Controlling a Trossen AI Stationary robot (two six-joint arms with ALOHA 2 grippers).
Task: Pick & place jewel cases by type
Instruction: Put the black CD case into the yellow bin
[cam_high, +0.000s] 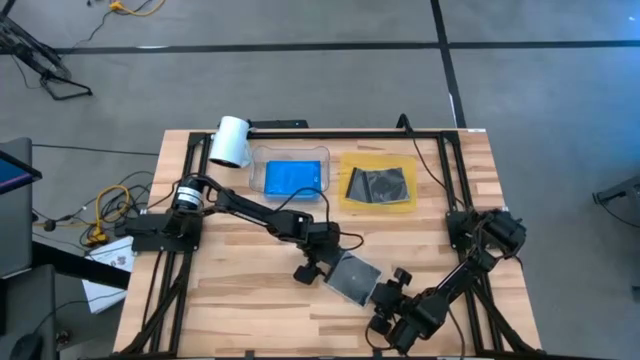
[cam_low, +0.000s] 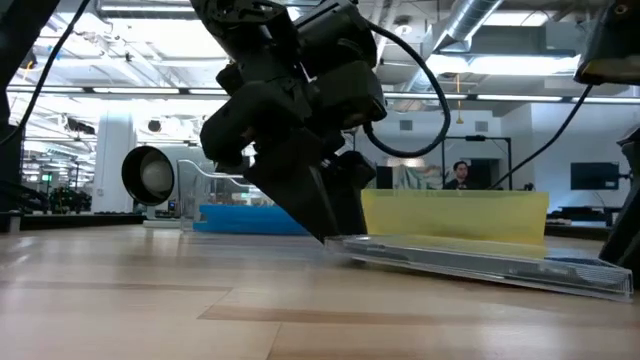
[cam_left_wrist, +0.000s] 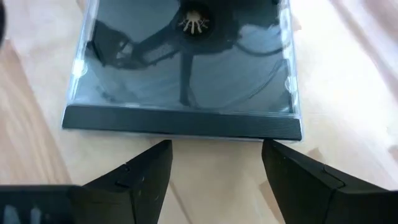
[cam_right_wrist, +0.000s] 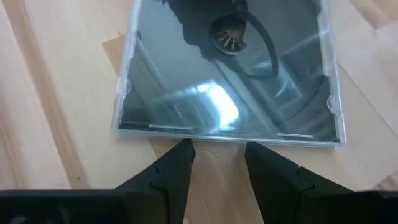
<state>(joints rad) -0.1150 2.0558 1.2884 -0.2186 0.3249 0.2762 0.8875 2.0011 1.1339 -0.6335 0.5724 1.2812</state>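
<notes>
Wood table (cam_high: 240, 300), grey floor around; lab room behind. Grey case (cam_high: 352, 277) flat near front edge. Left gripper (cam_high: 318, 268) jaws wide apart, right gripper (cam_high: 385, 295) jaws part-open; both just beside case, holding nothing.

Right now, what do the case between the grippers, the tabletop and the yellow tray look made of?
Grey-clear jewel case: hard clear plastic, glossy; reflections show on its lid, and it has a dark ribbed spine.
Tabletop: light wood, matte; plank seams and grain are visible.
Yellow tray: probably thin translucent plastic, as the dark cases inside show through; I can't be sure.
</notes>
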